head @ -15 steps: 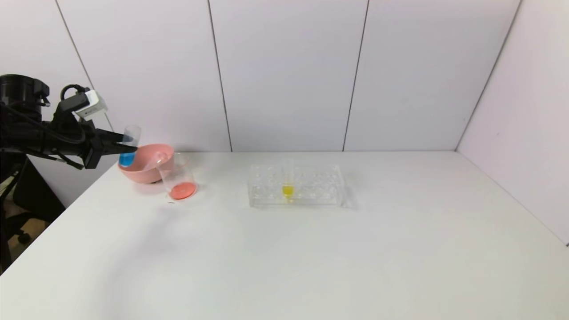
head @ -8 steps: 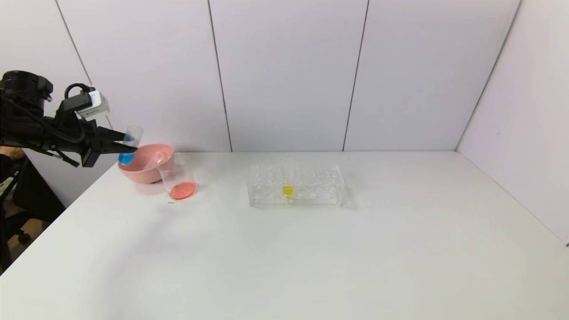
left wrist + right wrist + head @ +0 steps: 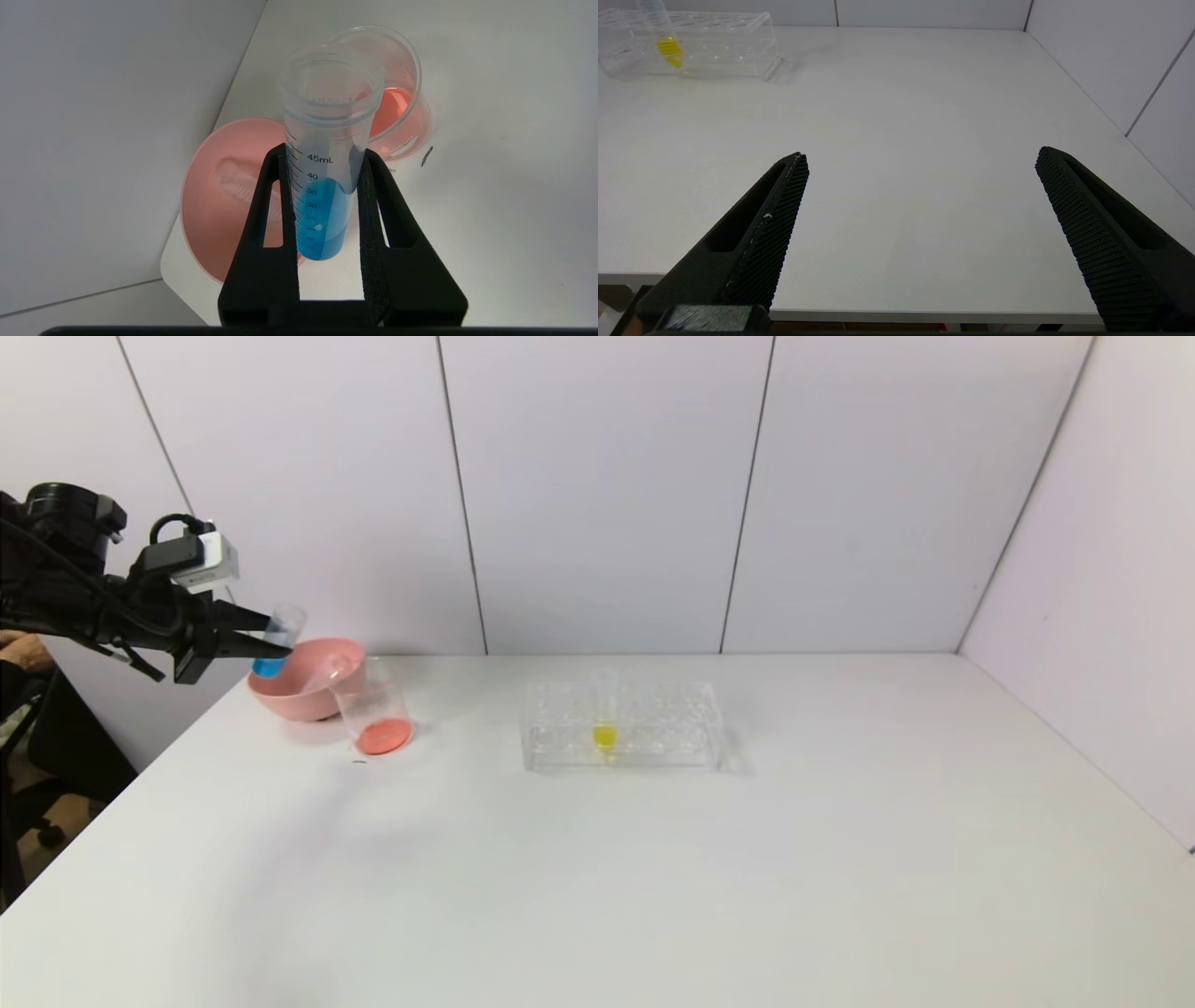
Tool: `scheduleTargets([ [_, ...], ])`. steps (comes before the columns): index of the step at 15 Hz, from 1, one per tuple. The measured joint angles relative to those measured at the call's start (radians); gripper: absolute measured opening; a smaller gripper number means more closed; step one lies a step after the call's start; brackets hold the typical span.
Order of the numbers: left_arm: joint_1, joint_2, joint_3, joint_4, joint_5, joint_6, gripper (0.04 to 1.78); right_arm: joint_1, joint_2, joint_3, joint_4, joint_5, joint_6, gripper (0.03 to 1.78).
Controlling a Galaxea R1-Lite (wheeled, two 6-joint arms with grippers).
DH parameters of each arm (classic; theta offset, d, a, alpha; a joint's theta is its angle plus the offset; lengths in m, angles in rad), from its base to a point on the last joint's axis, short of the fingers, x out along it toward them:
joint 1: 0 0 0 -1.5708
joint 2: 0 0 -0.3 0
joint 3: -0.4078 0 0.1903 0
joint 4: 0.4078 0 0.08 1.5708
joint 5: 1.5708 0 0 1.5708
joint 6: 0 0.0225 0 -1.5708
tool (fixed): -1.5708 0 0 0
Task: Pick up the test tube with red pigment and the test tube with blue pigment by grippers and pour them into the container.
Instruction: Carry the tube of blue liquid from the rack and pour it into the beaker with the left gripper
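- At the left edge of the head view, my left gripper [image 3: 276, 645] is hanging above the table's far left corner, its two black fingers clamped on the test tube with blue pigment [image 3: 274, 651].
- In the left wrist view, the same tube [image 3: 327, 154] is sitting between the fingers [image 3: 275, 205], mouth open, blue liquid pooling in its rounded lower end.
- The tube is leaning, its mouth tipping toward the container [image 3: 372, 707], above the rim of the pink bowl [image 3: 303, 695].
- The container, a clear beaker, is standing just beside the bowl, showing orange-red liquid at its bottom.
- An emptied clear tube [image 3: 243, 184] is lying inside the pink bowl.
- Near the frame's centre, a clear rack [image 3: 621, 725] is holding one yellow-liquid tube [image 3: 604, 714] upright.
- My right gripper [image 3: 920, 163] is showing only in its own wrist view, fingers spread wide above bare white table [image 3: 896, 140], holding nothing.
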Motion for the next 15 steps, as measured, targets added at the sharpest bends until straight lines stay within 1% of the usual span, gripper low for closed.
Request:
scheduleTargets([
  [1,-0.001,0.013,-0.02,0.027,0.002,0.017,0.38,0.0,0.0,0.0,0.0,0.0,0.0,1.78],
  [4,-0.003,0.033,-0.042,0.036,0.009,0.022,0.38,0.0,0.0,0.0,0.0,0.0,0.0,1.78],
  [11,-0.032,0.047,-0.058,0.032,0.144,0.011,0.38,0.0,0.0,0.0,0.0,0.0,0.0,1.77],
  [15,-0.069,0.049,-0.059,0.026,0.226,-0.05,0.38,0.0,0.0,0.0,0.0,0.0,0.0,1.78],
])
